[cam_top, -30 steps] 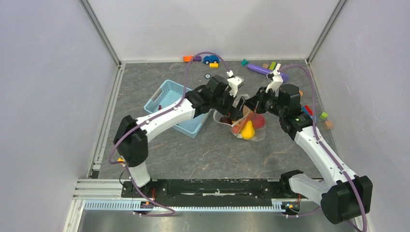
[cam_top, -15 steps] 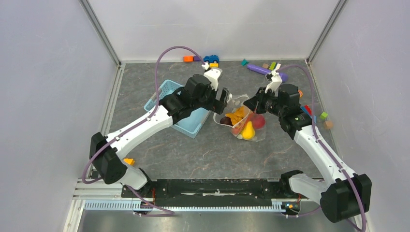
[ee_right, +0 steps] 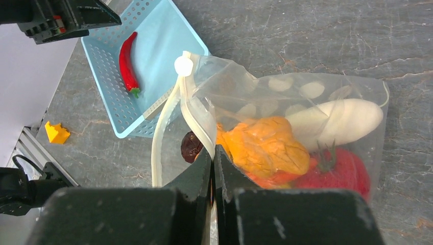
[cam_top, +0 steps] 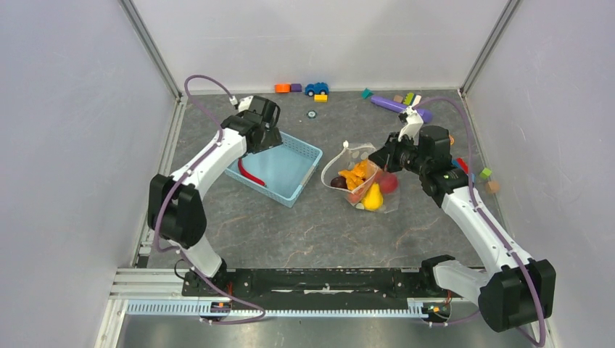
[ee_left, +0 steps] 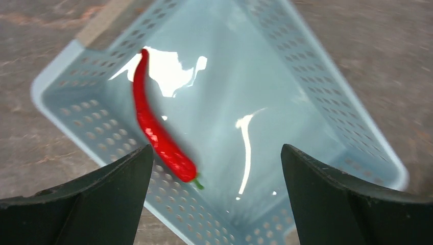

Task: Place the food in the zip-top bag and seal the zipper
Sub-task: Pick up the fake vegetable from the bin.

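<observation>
The zip-top bag [cam_top: 377, 190] lies mid-table with its mouth open toward the left. It holds an orange piece [ee_right: 263, 145], a white radish [ee_right: 337, 117], a red tomato [ee_right: 337, 171] and a yellow pear [cam_top: 373, 196]. A dark maroon piece [ee_right: 191, 147] sits at the mouth. My right gripper [ee_right: 214, 153] is shut on the bag's zipper [ee_right: 196, 120] strip, below the white slider tab [ee_right: 183, 65]. My left gripper [ee_left: 217, 168] is open and empty above the light-blue basket [ee_left: 352, 127]. A red chili [ee_left: 155, 130] lies in that basket and also shows in the top view [cam_top: 252, 176].
A blue car [cam_top: 315, 88] and coloured blocks line the back wall. A purple cylinder [cam_top: 391, 105] lies at the back right. More blocks [cam_top: 486, 174] sit near the right wall. A yellow block [ee_right: 56, 132] lies by the near left rail.
My left arm has swung left, away from the bag's mouth, and now hovers over the basket. The right gripper has kept its hold on the bag's edge.
</observation>
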Available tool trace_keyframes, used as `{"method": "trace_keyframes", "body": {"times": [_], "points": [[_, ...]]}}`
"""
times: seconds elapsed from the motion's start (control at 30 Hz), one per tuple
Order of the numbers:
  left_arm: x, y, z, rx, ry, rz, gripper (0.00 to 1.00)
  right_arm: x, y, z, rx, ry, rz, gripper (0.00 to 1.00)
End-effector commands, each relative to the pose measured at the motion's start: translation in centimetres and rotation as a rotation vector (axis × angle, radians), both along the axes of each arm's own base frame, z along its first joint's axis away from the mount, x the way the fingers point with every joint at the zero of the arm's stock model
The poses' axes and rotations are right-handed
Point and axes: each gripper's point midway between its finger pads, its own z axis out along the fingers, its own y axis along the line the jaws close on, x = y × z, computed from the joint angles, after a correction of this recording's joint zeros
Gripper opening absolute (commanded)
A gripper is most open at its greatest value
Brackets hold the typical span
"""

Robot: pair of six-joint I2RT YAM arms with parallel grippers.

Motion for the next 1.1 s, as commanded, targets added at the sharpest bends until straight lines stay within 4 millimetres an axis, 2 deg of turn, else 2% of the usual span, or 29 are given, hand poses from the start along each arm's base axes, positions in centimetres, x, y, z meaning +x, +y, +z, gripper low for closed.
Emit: {"method": "trace_keyframes", "body": {"times": [0.0, 0.1, 0.3, 0.7, 1.07], "points": [[0.1, 3.7, -1.3, 0.087, 0.036, 0.188, 1.00, 0.6, -0.2, 1.5, -0.009, -0.051, 0.012, 0.06], [0.7, 5.5, -2.3, 0.154, 0.050, 0.229, 1.00, 0.7, -0.4, 1.4, -0.009, -0.047, 0.006, 0.06], [1.2, 7.2, -4.3, 0.183, 0.088, 0.271, 1.00, 1.0, -0.6, 1.0, -0.010, -0.031, -0.007, 0.06], [2.5, 7.8, -7.5, 0.121, 0.086, 0.262, 0.98, 1.5, -0.8, 0.8, -0.006, -0.014, -0.023, 0.05], [2.2, 8.1, -10.2, 0.116, 0.139, 0.264, 0.93, 1.5, -0.9, 0.5, -0.002, -0.002, -0.033, 0.05]]}}
